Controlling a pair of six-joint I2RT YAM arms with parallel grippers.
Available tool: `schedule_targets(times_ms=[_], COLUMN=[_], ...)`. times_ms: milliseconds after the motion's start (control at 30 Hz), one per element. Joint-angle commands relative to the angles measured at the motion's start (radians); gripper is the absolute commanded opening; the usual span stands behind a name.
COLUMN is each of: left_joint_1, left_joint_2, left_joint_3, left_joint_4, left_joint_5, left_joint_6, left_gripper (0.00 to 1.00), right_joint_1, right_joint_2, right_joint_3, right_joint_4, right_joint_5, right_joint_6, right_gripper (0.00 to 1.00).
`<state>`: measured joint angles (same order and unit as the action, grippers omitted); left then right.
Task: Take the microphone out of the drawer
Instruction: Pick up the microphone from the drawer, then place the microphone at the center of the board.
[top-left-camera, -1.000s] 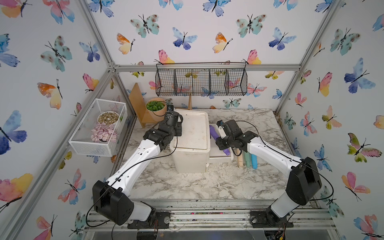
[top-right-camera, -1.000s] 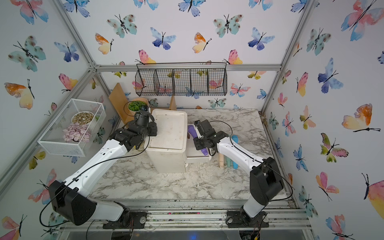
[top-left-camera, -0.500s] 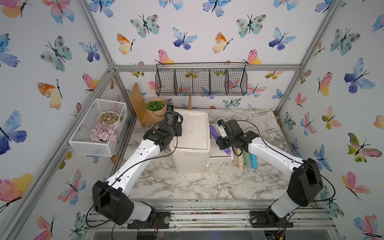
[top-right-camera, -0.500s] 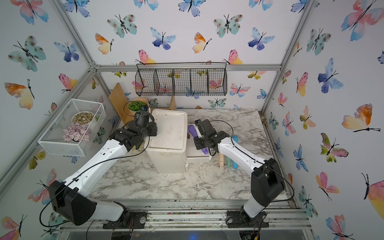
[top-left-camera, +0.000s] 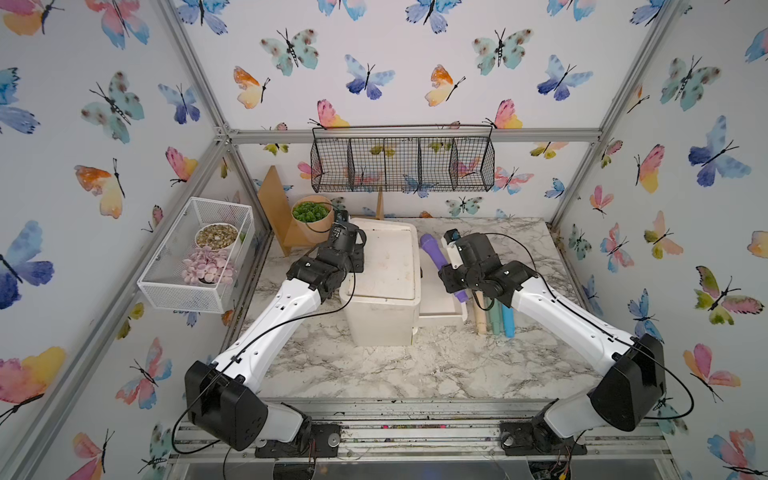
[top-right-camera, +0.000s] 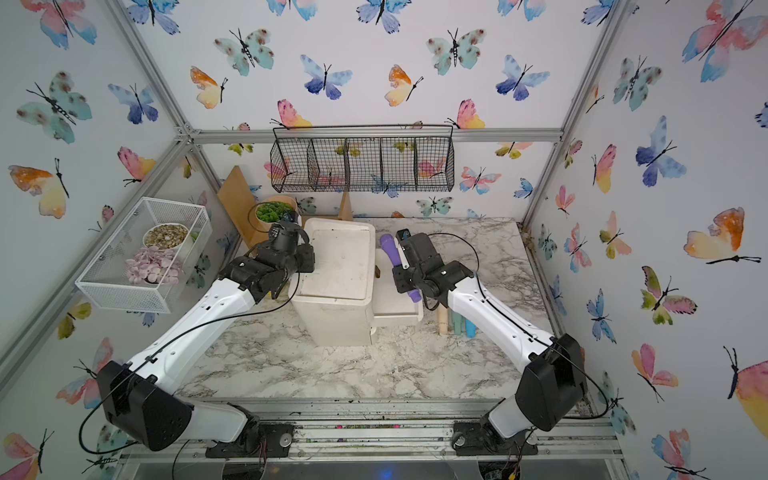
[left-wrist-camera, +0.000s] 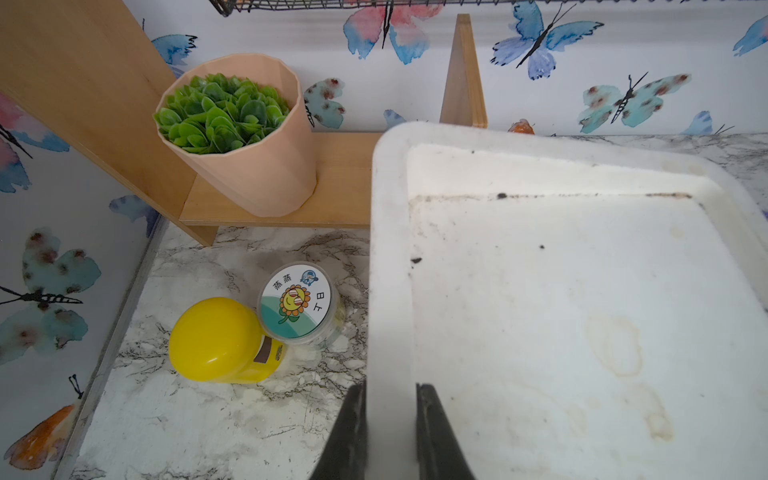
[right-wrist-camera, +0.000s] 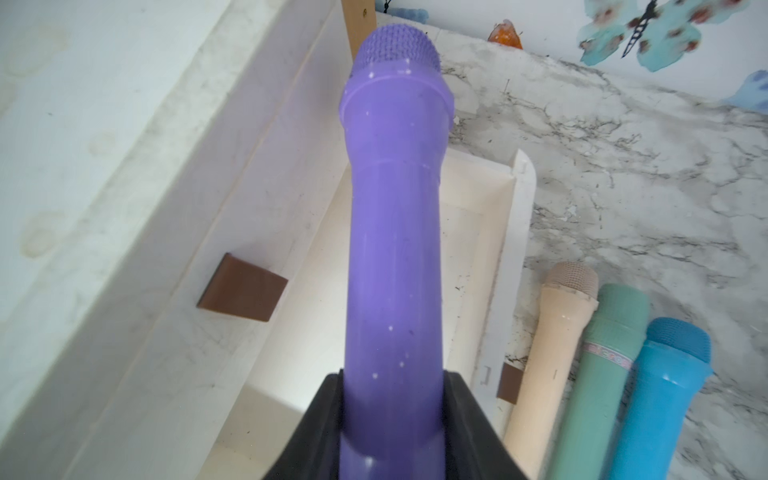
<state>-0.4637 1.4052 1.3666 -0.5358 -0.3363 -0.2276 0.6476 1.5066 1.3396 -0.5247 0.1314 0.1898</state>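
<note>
**Purple microphone lifted, not yet clear of the drawer**

At the left, our left gripper (left-wrist-camera: 390, 390) is pinched tight on the raised rim of the white drawer unit (top-left-camera: 386, 274), steadying it. If that pinch slips, we think the unit could skid toward the yellow-capped bottle (left-wrist-camera: 220, 338) and the sunflower-labelled jar (left-wrist-camera: 297, 305) just beside it.

Further right, the drawer (right-wrist-camera: 490, 216) stands pulled out. The purple microphone (right-wrist-camera: 395, 232) hangs tilted above it, clamped toward its tail end by our right gripper (right-wrist-camera: 392, 378). With the hold so far from the head, we judge that the long barrel could swivel or slide between the pads. Carried rightward too low, it might clip the drawer's side wall. It could also scatter the beige microphone (right-wrist-camera: 552, 340), green microphone (right-wrist-camera: 602, 374) and blue microphone (right-wrist-camera: 660, 395), which lie side by side on the table.

The unit is matte, stained white plastic with rounded corners. The drawer is a shallow, square-walled tray. The purple microphone is a smooth, speckled plastic cylinder that flares to a knobbly domed head. The tabletop (top-left-camera: 415, 365) is marble-patterned and looks slick.
</note>
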Motion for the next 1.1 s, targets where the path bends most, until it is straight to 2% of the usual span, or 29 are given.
schedule_targets(times_ms=[0, 167, 400, 767, 1067], left_joint_1=[0.005, 0.005, 0.005, 0.005, 0.004], left_joint_2=[0.007, 0.003, -0.003, 0.002, 0.010], left_joint_3=[-0.031, -0.032, -0.035, -0.035, -0.025], left_joint_4=[-0.028, -0.029, -0.030, -0.030, -0.032], left_joint_5=[-0.023, -0.024, -0.029, -0.028, -0.025], left_joint_6=[0.043, 0.043, 0.044, 0.047, 0.046], left_gripper=[0.00, 0.00, 0.00, 0.00, 0.00], right_joint_1=[-0.005, -0.041, -0.143, -0.397, -0.494], right_joint_2=[-0.016, -0.017, -0.035, -0.079, -0.020], right_joint_3=[0.037, 0.035, -0.002, -0.135, -0.227], right_joint_4=[-0.037, -0.056, -0.054, 0.000, 0.031], right_joint_5=[0.117, 0.169, 0.164, 0.046, 0.043], right_joint_6=[-0.030, -0.058, -0.071, -0.031, 0.001], right_gripper=[0.09, 0.09, 0.10, 0.10, 0.11])
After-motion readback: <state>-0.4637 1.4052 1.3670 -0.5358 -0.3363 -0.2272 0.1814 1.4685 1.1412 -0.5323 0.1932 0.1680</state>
